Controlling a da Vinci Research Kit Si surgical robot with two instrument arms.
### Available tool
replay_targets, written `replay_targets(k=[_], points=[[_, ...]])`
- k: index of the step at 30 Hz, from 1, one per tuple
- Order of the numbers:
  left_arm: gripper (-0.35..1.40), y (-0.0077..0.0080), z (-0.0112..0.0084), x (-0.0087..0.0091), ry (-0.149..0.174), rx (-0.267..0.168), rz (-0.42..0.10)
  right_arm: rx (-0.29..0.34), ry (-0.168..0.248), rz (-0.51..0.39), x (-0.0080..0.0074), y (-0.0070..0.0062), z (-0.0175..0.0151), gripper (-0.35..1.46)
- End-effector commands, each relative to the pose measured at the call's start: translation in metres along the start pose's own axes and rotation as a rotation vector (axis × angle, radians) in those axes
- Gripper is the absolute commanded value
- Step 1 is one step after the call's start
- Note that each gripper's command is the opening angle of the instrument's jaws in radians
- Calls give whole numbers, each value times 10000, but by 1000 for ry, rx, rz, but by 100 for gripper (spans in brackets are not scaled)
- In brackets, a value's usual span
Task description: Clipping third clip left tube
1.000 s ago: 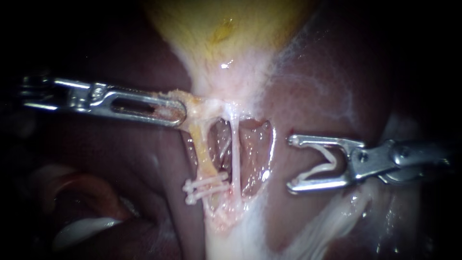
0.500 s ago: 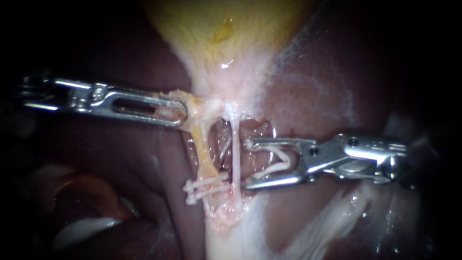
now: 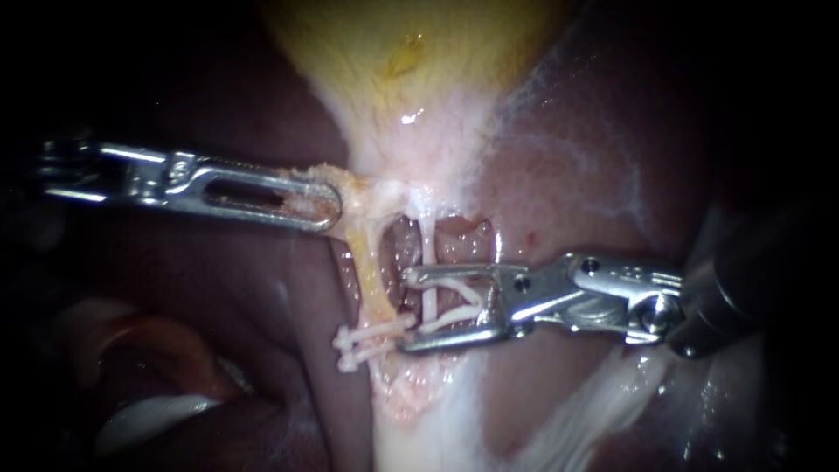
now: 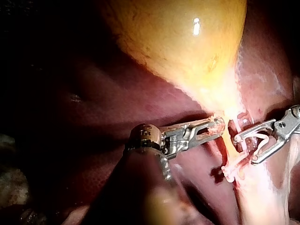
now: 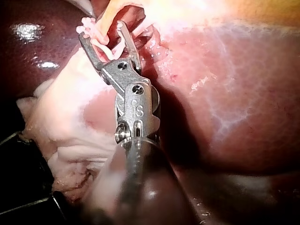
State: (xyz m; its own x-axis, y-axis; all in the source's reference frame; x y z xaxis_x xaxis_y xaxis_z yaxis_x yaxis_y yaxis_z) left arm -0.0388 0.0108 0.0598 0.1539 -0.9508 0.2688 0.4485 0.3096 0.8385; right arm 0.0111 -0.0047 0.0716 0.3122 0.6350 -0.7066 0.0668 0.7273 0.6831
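Note:
My left instrument comes in from the left, its jaws shut on yellowish tissue at the top of the left tube. Two white clips sit across that tube low down. My right instrument reaches in from the right, jaws wide apart with an open white clip seated between them. A thin white tube runs between those jaws, whose tips lie right beside the left tube. The left wrist view shows both instruments. In the right wrist view the jaws straddle pale tissue.
The yellow gallbladder fills the upper middle and narrows down toward the tubes. Dark red liver lies on both sides and behind the window between the tubes. Pale white tissue spreads below the clips.
My right instrument has moved left with its clip, from well right of the tubes until its jaws straddle the thin white tube. My left instrument has held still.

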Motion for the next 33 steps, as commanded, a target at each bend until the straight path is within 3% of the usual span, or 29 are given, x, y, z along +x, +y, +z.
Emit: replay_targets(k=[1, 16, 33], points=[[-35, 0, 0, 0, 1, 2, 0, 3, 0, 1, 1, 0, 2, 45], [-35, -2, 1, 1, 2, 3, 0, 43, -8, 50, 2, 13, 34, 45], [-35, 0, 2, 0, 4, 6, 0, 186, 117, 200, 18, 21, 54, 44]])
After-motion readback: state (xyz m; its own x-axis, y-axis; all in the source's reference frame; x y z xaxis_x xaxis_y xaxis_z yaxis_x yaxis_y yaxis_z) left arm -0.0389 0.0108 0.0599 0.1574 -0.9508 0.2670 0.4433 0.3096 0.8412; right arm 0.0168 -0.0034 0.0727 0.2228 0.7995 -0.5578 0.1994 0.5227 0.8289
